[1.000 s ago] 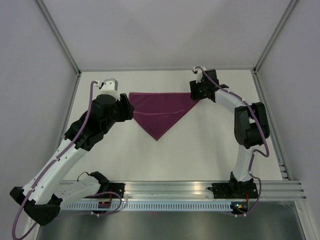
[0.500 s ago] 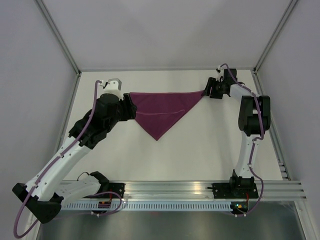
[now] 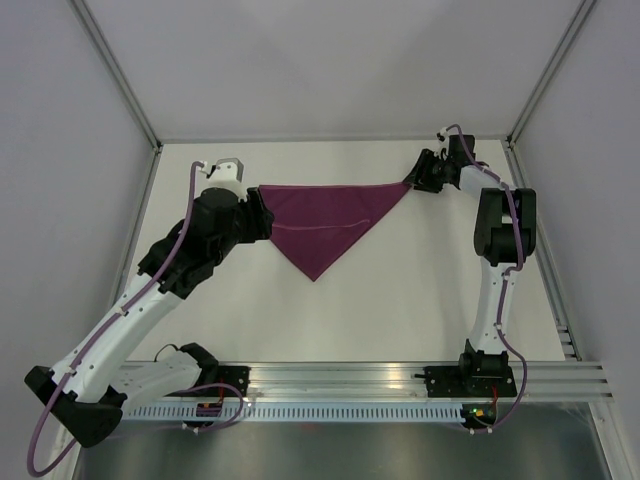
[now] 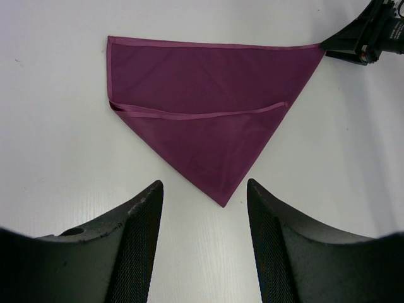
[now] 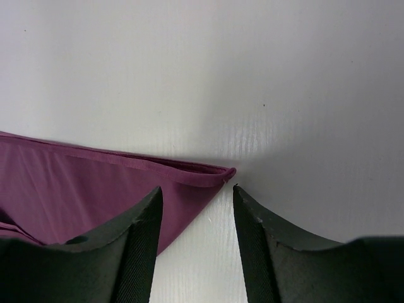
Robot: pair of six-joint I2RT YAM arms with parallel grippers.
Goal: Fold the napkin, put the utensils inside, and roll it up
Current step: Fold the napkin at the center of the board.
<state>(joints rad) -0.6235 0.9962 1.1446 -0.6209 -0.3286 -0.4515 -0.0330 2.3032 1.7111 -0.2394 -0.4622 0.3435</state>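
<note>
Napkin (image 3: pixel 320 225) lying folded in triangle on table (image 3: pixel 400 300), tip pointing near. Left gripper (image 3: pixel 260 212) hovering at left corner, right gripper (image 3: pixel 412 183) at right corner.

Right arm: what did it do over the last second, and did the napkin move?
The right pincer swung outward to the right but the napkin did not move. The pincer is open now, with the corner lying ungripped just ahead of it. The left pincer, open, barely shifted, and the napkin's lower point stayed put.

Bare table (image 3: pixel 400 300) lies open nearside of the flat napkin (image 3: pixel 320 225).
</note>
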